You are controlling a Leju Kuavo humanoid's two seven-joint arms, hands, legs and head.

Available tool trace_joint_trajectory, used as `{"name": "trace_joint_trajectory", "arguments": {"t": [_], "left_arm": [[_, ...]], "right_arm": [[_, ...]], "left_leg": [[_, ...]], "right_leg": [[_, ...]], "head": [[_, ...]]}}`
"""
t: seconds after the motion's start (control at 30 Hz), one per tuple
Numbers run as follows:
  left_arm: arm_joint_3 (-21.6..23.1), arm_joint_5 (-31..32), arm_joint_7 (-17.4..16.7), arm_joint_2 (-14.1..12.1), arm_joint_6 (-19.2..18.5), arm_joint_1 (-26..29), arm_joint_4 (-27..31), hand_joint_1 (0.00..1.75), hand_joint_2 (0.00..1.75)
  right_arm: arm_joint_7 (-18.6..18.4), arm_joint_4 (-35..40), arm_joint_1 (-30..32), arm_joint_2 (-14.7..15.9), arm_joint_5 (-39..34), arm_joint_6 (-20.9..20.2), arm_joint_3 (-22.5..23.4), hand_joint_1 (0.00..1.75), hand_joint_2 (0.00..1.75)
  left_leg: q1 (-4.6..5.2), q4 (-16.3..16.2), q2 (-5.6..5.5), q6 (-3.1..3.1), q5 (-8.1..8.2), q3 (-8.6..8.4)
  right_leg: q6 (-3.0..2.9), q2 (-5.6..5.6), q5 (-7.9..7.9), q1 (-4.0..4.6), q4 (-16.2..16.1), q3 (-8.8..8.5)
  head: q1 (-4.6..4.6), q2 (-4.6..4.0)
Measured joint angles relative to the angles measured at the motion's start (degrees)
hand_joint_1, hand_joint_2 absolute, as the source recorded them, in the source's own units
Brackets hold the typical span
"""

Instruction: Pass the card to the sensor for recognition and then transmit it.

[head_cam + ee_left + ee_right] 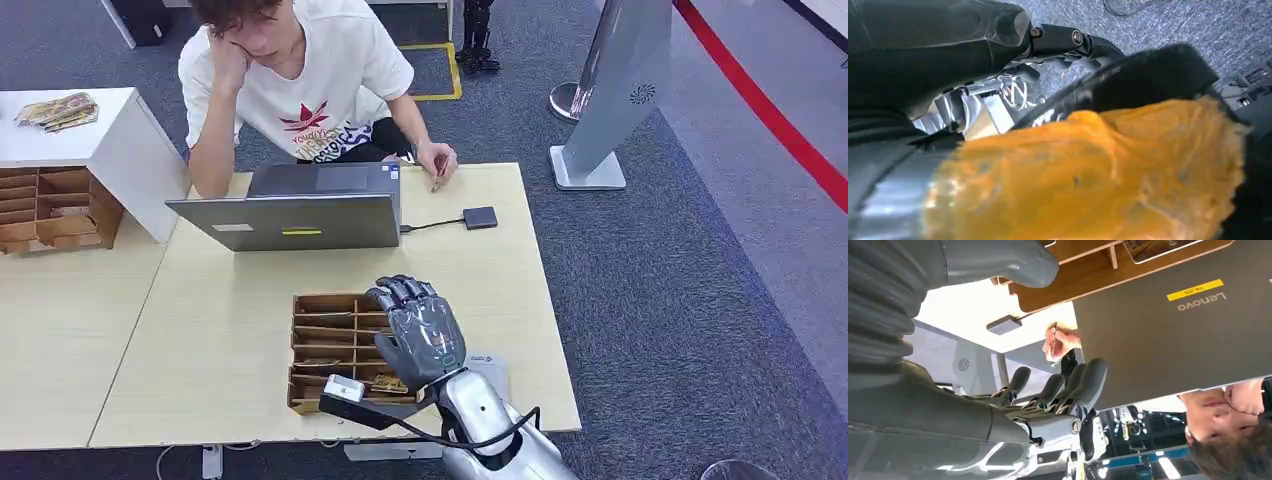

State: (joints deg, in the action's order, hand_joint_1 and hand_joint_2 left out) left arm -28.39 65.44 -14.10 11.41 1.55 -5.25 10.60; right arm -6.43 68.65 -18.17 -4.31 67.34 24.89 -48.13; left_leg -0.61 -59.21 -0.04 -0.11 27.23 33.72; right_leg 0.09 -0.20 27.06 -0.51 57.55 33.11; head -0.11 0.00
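Observation:
My right hand hovers over the right side of a wooden compartment tray near the table's front edge, fingers apart and slightly curled, nothing in it. In the right wrist view the same hand is empty, thumb spread away from the fingers. Patterned cards lie in the tray's slots. The small black sensor box sits beyond the hand, cabled to a grey laptop. A person's hand beside the laptop pinches a thin card-like piece. My left hand is a dark shape behind an orange blur.
A person sits behind the laptop at the table's far edge. A white cabinet and a second wooden organiser stand at the left. A grey kiosk stand rises from the carpet past the table's right edge.

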Motion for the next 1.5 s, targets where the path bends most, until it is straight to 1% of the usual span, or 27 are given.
{"name": "trace_joint_trajectory", "arguments": {"t": [0.2, 0.23, 0.37, 0.43, 0.5, 0.67, 0.73, 0.77, 0.87, 0.9, 0.97, 1.2, 1.23, 1.3, 1.43, 1.5], "left_arm": [[0.4, 0.5, -0.2, 0.0, -0.4, 0.0, 0.0, 0.00, 0.00], [0.4, 0.6, -0.3, 0.1, -0.4, -0.1, 0.0, 0.00, 0.00], [0.9, 0.6, -0.5, 0.1, -0.5, -0.1, 0.0, 0.00, 0.00], [1.2, 0.7, -0.5, 0.1, -0.5, -0.1, 0.0, 0.00, 0.00], [1.5, 0.8, -0.5, 0.1, -0.5, -0.2, 0.0, 0.00, 0.00], [1.6, 0.9, -0.6, 0.1, -0.5, -0.2, 0.0, 0.00, 0.00], [1.7, 0.9, -0.6, 0.1, -0.5, -0.2, 0.0, 0.00, 0.00], [1.8, 0.9, -0.6, 0.1, -0.5, -0.2, 0.0, 0.00, 0.00], [1.9, 0.9, -0.6, 0.1, -0.5, -0.2, 0.0, 0.00, 0.00], [2.0, 0.9, -0.6, 0.1, -0.5, -0.2, 0.0, 0.00, 0.00], [2.1, 1.0, -0.6, 0.1, -0.5, -0.2, 0.0, 0.00, 0.00], [3.0, 1.6, -0.7, 0.0, -0.8, -0.4, 0.0, 0.00, 0.00], [3.0, 1.6, -0.7, 0.0, -0.8, -0.4, 0.0, 0.00, 0.00], [3.2, 1.6, -0.7, 0.0, -0.9, -0.5, 0.0, 0.00, 0.00], [3.6, 2.2, -0.9, 0.0, -1.2, -0.8, 0.0, 0.00, 0.00], [4.0, 2.4, -1.0, 0.0, -1.3, -0.9, 0.0, 0.00, 0.00]], "right_arm": [[0.0, -0.4, -0.1, -0.1, 0.0, -0.1, 0.0, 0.66, 1.75], [0.1, -0.5, -0.1, -0.2, -0.1, -0.1, 0.0, 0.63, 1.75], [0.4, -0.4, -0.1, -0.2, -0.6, -0.1, 0.0, 0.61, 1.75], [0.5, -0.3, -0.1, -0.2, -0.7, -0.1, 0.0, 0.54, 1.75], [0.7, 0.0, 0.0, -0.2, -1.3, -0.1, 0.0, 0.52, 1.75], [1.3, 2.2, 0.3, -0.1, -3.2, -0.9, 0.0, 0.54, 1.75], [1.4, 3.0, 0.4, -0.1, -3.3, -0.9, 0.0, 0.54, 1.75], [1.4, 3.2, 0.4, 0.0, -3.3, -0.9, 0.0, 0.58, 1.75], [1.5, 3.9, 0.5, 0.1, -3.7, -1.0, 0.0, 0.56, 1.75], [1.7, 4.2, 0.6, 0.1, -3.8, -1.0, 0.0, 0.59, 1.75], [2.2, 5.0, 0.8, 0.3, -4.4, -1.1, -0.1, 0.59, 1.75], [2.5, 7.4, 1.6, 1.2, -5.6, -2.9, -0.8, 0.59, 1.75], [2.5, 7.4, 1.7, 1.2, -5.6, -2.9, -0.9, 0.61, 1.75], [2.5, 7.5, 1.7, 1.4, -5.7, -3.1, -1.1, 0.75, 1.75], [2.4, 6.2, 1.6, 1.5, -5.8, -4.1, -1.7, 0.75, 1.75], [2.3, 5.2, 1.6, 1.5, -5.7, -4.2, -1.9, 0.79, 1.75]], "left_leg": [[0.00, 0.0, 0.00, 0.00, 0.00, 0.00], [-0.01, 0.0, 0.01, 0.00, 0.00, -0.01], [-0.01, 0.0, 0.01, 0.00, 0.00, 0.00], [0.00, 0.0, 0.01, 0.00, 0.00, -0.01], [0.00, 0.0, 0.01, 0.00, 0.00, 0.00], [0.00, 0.0, 0.02, 0.00, 0.00, 0.00], [0.00, 0.0, 0.02, 0.00, 0.00, 0.00], [0.00, 0.0, 0.03, 0.00, 0.00, -0.01], [0.00, 0.0, 0.02, 0.00, 0.00, 0.00], [0.00, 0.0, 0.03, 0.00, 0.00, 0.00], [0.00, 0.0, 0.03, 0.00, 0.00, -0.01], [0.00, 0.0, 0.03, 0.00, 0.00, 0.00], [0.00, 0.0, 0.03, 0.00, 0.00, 0.00], [0.00, 0.0, 0.03, 0.00, 0.00, 0.00], [0.00, 0.0, 0.02, 0.00, 0.00, 0.00], [0.00, 0.0, 0.02, 0.00, 0.00, 0.01]], "right_leg": [[0.00, 0.00, 0.00, 0.00, 0.0, 0.00], [0.00, 0.00, 0.00, 0.00, 0.0, 0.01], [0.00, 0.00, 0.00, 0.00, 0.0, 0.01], [0.00, 0.00, 0.00, 0.00, 0.0, 0.01], [0.00, 0.00, 0.00, 0.00, 0.0, 0.01], [0.00, 0.01, 0.00, 0.00, 0.0, 0.02], [0.00, 0.01, 0.00, 0.00, 0.0, 0.02], [0.00, 0.01, 0.00, 0.00, 0.0, 0.03], [0.00, 0.01, 0.00, 0.00, 0.0, 0.03], [0.00, 0.01, 0.00, 0.00, 0.0, 0.03], [0.00, 0.01, 0.00, 0.00, 0.0, 0.03], [0.00, 0.01, 0.00, 0.00, 0.0, 0.03], [0.00, 0.01, 0.00, 0.00, 0.0, 0.03], [0.00, 0.01, 0.00, 0.00, 0.0, 0.03], [0.00, 0.01, 0.00, 0.00, 0.0, 0.03], [0.00, 0.00, 0.00, 0.00, 0.0, 0.03]], "head": [[0.00, 0.00], [-0.02, 0.00], [-0.02, 0.00], [0.00, 0.00], [0.00, 0.00], [0.00, 0.00], [-0.02, 0.00], [0.00, 0.00], [0.00, 0.00], [0.00, 0.00], [-0.02, 0.00], [0.00, 0.00], [0.00, 0.00], [-0.02, 0.00], [-0.02, 0.00], [0.00, 0.00]]}}
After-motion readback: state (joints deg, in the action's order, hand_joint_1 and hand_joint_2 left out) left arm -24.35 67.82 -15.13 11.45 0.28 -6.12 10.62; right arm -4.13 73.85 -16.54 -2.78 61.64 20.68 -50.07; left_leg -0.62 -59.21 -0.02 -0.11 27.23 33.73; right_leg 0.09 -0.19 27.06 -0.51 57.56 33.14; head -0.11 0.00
